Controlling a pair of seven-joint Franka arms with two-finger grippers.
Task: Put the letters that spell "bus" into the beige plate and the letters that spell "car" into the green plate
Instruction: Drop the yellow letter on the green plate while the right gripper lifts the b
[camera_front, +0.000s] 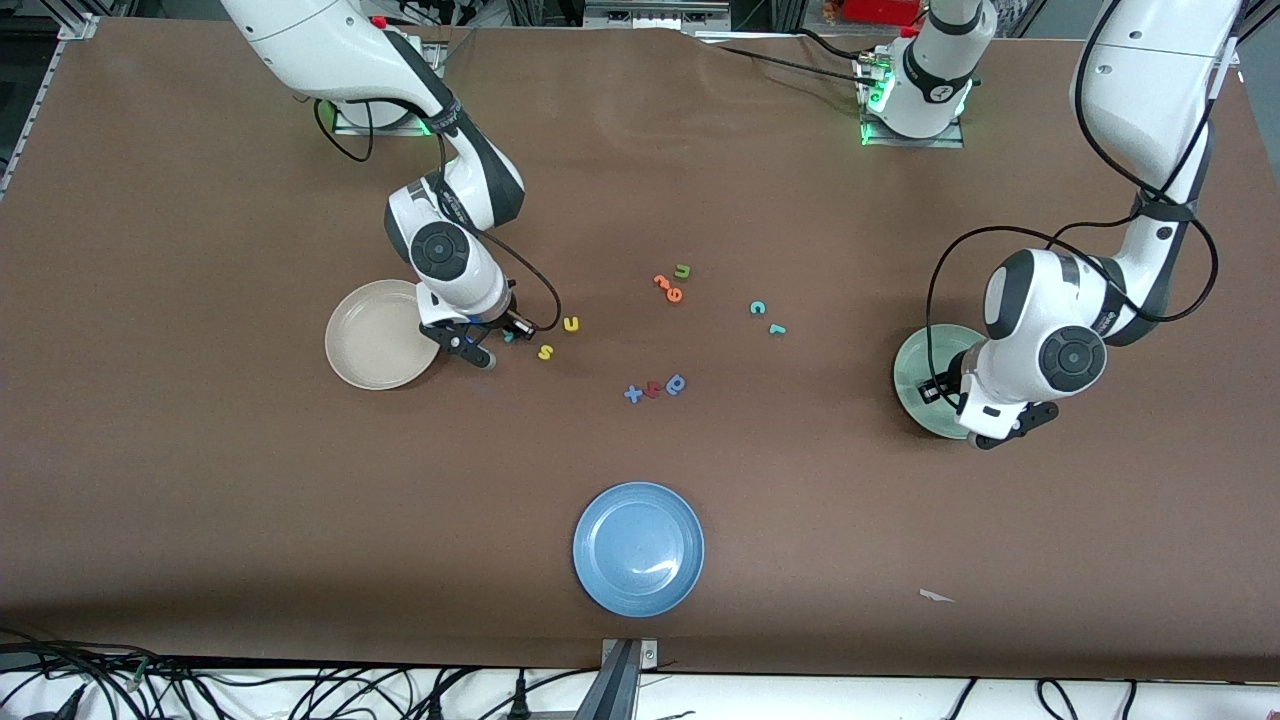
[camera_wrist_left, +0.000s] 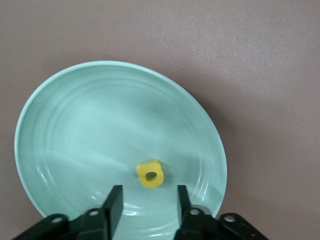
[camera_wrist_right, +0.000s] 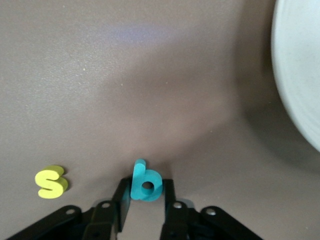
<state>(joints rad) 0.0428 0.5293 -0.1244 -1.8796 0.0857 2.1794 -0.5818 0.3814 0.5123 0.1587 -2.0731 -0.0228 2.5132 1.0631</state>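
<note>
Beige plate (camera_front: 378, 335) sits toward the right arm's end of your bench (camera_front: 200, 480); just beside it your right claw (camera_wrist_right: 145, 199) clamps the teal b (camera_wrist_right: 145, 183), with the yellow s (camera_front: 545, 352) and yellow u (camera_front: 571, 323) close by. Mid-bench lie the teal c (camera_front: 757, 308) and r (camera_front: 776, 329). Your left claw (camera_wrist_left: 148, 202) hangs parted over the green plate (camera_wrist_left: 75, 130), the yellow a (camera_wrist_left: 150, 173) lying in it.
</note>
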